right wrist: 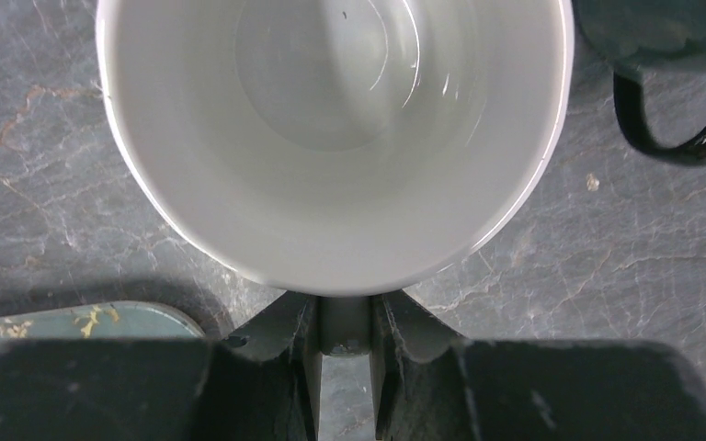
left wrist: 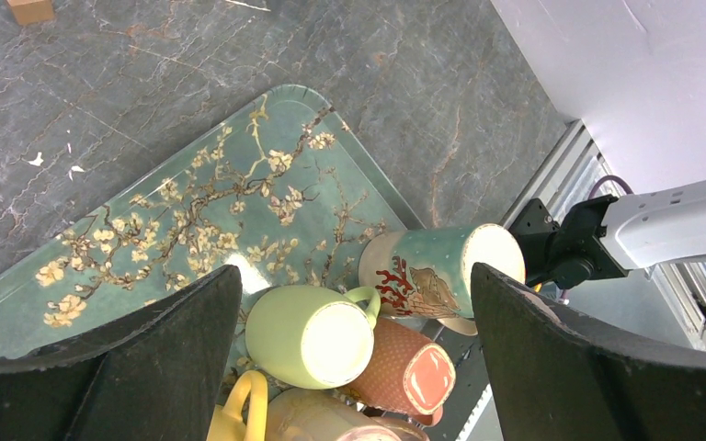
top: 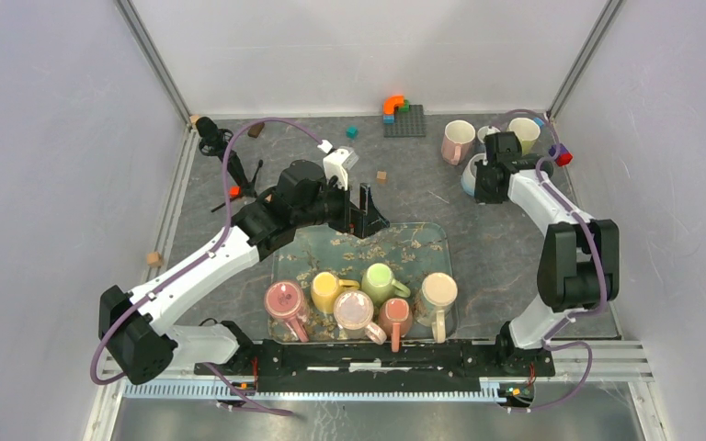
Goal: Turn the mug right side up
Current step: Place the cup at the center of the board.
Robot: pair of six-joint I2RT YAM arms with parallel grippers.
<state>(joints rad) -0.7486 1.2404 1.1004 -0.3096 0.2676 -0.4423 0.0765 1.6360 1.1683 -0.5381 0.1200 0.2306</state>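
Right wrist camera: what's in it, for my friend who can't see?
A white mug, seen from above and open side up, fills the view, with the right gripper closed on what looks like its handle. Around it are a grey marbled table, a dark mug with a black handle and a teal tray corner.

No legible text, label, brand, number or sign on anything here.
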